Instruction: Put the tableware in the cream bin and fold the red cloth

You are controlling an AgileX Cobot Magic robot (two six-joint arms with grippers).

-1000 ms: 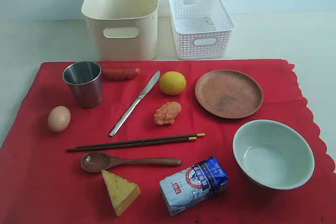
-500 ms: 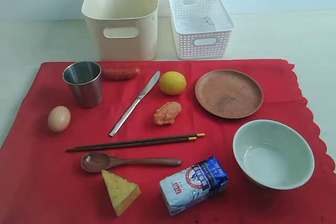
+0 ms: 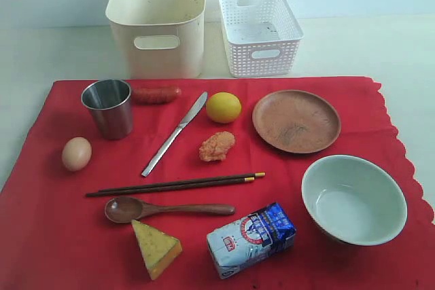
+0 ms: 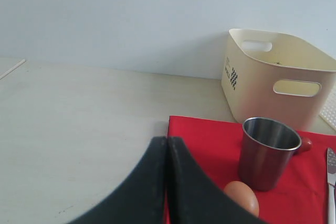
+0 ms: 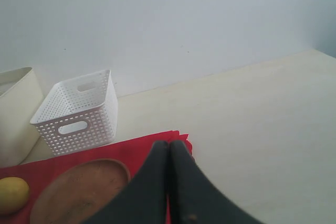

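Note:
The red cloth (image 3: 68, 236) lies flat and carries the tableware: a steel cup (image 3: 108, 109), a silver knife (image 3: 174, 134), dark chopsticks (image 3: 175, 184), a wooden spoon (image 3: 167, 208), a round brown plate (image 3: 296, 121) and a pale green bowl (image 3: 353, 199). Behind the cloth stands the cream bin (image 3: 158, 20). Neither arm shows in the exterior view. My left gripper (image 4: 167, 140) is shut and empty and held up short of the tableware. With nothing in it, my right gripper (image 5: 168, 144) is shut and held up short of the plate (image 5: 79, 192).
A white lattice basket (image 3: 259, 30) stands right of the bin. On the cloth also lie a sausage (image 3: 156, 94), a lemon (image 3: 223, 107), an egg (image 3: 76, 153), an orange food lump (image 3: 217, 147), a cheese wedge (image 3: 156, 248) and a milk carton (image 3: 251, 238). Bare table surrounds the cloth.

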